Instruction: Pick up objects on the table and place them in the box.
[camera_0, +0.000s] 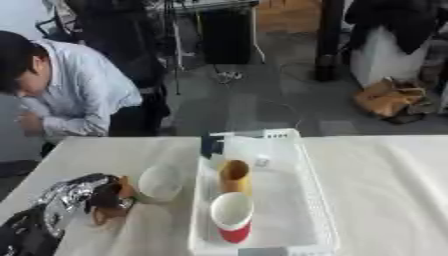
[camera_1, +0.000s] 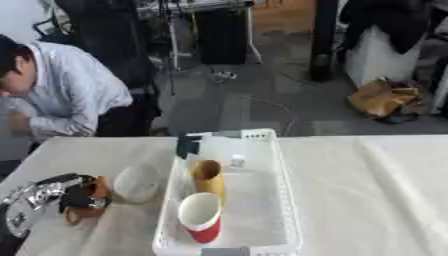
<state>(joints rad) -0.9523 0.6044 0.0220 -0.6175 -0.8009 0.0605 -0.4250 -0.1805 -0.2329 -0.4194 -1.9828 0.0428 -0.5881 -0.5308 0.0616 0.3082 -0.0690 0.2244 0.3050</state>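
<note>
A white mesh box (camera_0: 320, 200) stands in the middle of the white table. Inside it lie a red cup with a white inside (camera_0: 233, 217), a yellow-orange cup (camera_0: 234, 176), a dark blue thing (camera_0: 211, 145) at the far left corner and a small white piece (camera_0: 262, 162). Just left of the box a pale, translucent cup (camera_0: 160, 183) rests on the cloth. My left hand (camera_1: 52, 197), black and silver, is at the lower left beside that cup, its fingers curled round an orange-brown thing (camera_0: 107, 215). My right hand does not show.
The white cloth (camera_0: 385, 190) stretches to the right of the box. The table's far edge runs just behind the box. Beyond it, on the floor, are a brown bag (camera_0: 389, 97) and dark stands.
</note>
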